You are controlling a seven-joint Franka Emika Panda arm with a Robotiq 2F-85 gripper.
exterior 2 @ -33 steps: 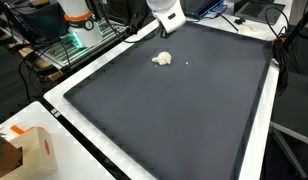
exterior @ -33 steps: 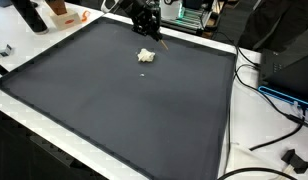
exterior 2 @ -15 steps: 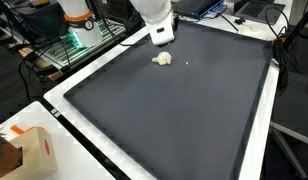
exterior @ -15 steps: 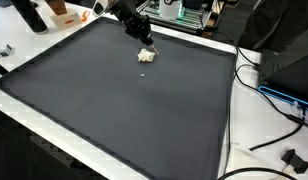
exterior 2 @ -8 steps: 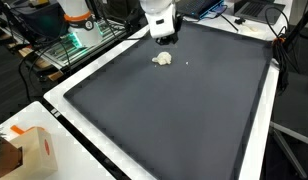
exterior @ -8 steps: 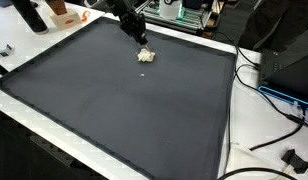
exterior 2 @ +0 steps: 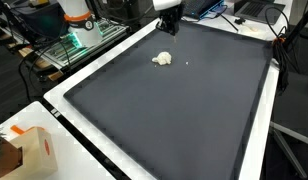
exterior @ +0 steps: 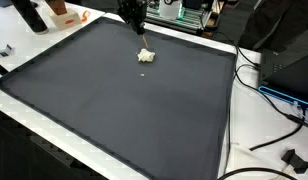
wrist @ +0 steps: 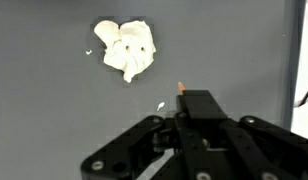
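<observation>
A small crumpled white lump (exterior: 145, 55) (exterior 2: 163, 59) lies on the black mat (exterior: 124, 110) (exterior 2: 174, 110) near its far edge; a tiny white crumb sits beside it. From the wrist I see the lump (wrist: 126, 48) at upper left, ahead of my gripper (wrist: 194, 102). The fingers are pressed together around a thin object whose orange tip (wrist: 180, 87) pokes out just past them. In both exterior views my gripper (exterior: 136, 24) (exterior 2: 167, 12) hangs above the mat's far edge, a little beyond the lump and not touching it.
White table border (exterior: 229, 150) rings the mat. Cables and a dark box (exterior: 284, 70) lie at one side. A cardboard box (exterior 2: 29, 150) stands at a near corner. An orange-and-white device (exterior 2: 79, 15) and electronics (exterior 2: 54, 45) sit behind the table.
The gripper shifted sideways near the white lump, then lifted and pulled back over the mat's far edge. The lump stays where it was.
</observation>
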